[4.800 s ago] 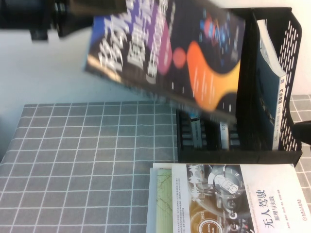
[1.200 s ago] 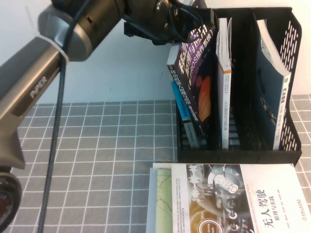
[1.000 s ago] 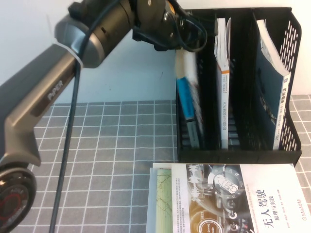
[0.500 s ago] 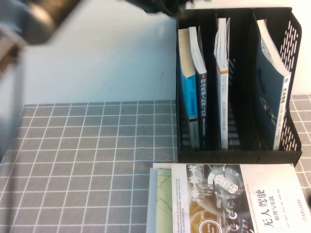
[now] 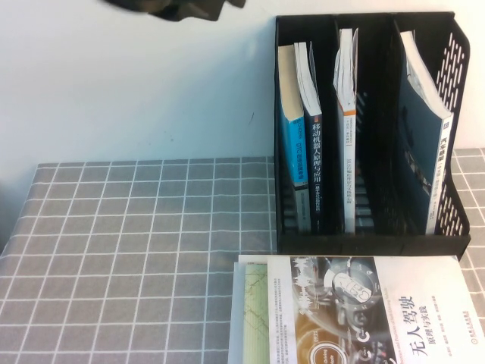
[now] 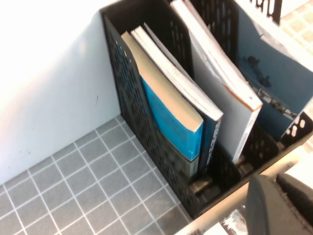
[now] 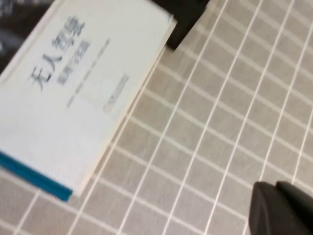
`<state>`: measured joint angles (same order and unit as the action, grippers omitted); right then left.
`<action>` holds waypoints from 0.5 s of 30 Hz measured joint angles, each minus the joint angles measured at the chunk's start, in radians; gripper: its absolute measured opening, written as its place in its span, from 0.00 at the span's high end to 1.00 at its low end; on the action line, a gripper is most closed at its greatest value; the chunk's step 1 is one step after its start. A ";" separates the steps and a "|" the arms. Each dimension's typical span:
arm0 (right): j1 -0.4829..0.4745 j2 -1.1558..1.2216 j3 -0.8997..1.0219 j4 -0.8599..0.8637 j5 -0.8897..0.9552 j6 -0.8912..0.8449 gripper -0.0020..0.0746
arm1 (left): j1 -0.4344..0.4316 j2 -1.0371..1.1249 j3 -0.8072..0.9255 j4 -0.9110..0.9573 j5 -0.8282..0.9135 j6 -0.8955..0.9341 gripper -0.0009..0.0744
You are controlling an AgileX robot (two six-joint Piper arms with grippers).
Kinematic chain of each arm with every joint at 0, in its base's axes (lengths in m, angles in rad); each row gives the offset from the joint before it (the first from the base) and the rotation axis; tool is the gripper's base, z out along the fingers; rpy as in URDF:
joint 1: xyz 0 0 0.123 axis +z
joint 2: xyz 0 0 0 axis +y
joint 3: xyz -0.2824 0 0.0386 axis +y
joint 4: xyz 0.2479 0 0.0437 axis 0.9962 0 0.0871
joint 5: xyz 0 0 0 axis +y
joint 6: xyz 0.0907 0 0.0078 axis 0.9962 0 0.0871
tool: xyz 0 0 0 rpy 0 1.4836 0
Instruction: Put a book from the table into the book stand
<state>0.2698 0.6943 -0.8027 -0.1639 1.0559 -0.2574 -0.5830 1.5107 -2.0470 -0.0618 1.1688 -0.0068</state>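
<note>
Book (image 5: 317,163): upright in the leftmost slot of the stand, black spine facing out, white Chinese characters running down it; pale page edges showing along the top; cover hidden from the high view.
Book seen from left wrist (image 6: 211,137): dark spine just beside the blue one, pages fanned slightly at the upper end.
Writing on spine: Chinese title legible only in part, smaller print lower down too fine to read.
Neighbour in same slot: blue-spined book (image 5: 292,152) touching the black one on its left, yellowed page block on top.
Book stand (image 5: 369,244): black, three slots, perforated right wall, standing on the bench against the white wall.
Middle slot: thin white book (image 5: 348,136) with an orange band near the top of its spine.
Right slot: dark blue book (image 5: 424,144) leaning, white spine with small dark print.
Bench (image 5: 136,250): gray cloth with white grid lines.
White-covered book (image 5: 356,311): lying flat in front of the stand, metallic gear picture, dark Chinese title at lower right; the same title large in the right wrist view (image 7: 73,78).
Left hand (image 6: 281,205): raised above and near the stand, only a dark finger showing, empty, open or closed cannot tell.
Right hand (image 7: 281,208): low over the bench beside the white-covered book, open or closed cannot tell.
</note>
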 joint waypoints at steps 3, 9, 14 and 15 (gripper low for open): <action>0.000 -0.166 0.104 -0.008 -0.105 0.035 0.98 | 0.000 -0.118 0.187 0.000 -0.119 0.007 0.99; 0.000 -0.491 0.366 -0.008 -0.301 0.176 0.98 | 0.000 -0.392 0.673 0.000 -0.505 0.007 0.99; 0.000 -0.682 0.487 -0.008 -0.395 0.239 0.98 | 0.000 -0.544 1.034 0.002 -0.808 -0.006 0.99; 0.000 -0.697 0.492 -0.008 -0.403 0.246 0.98 | 0.000 -0.566 1.090 0.002 -0.858 -0.006 0.99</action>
<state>0.2698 -0.0027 -0.3103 -0.1721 0.6528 -0.0119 -0.5830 0.9446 -0.9568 -0.0598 0.3104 -0.0132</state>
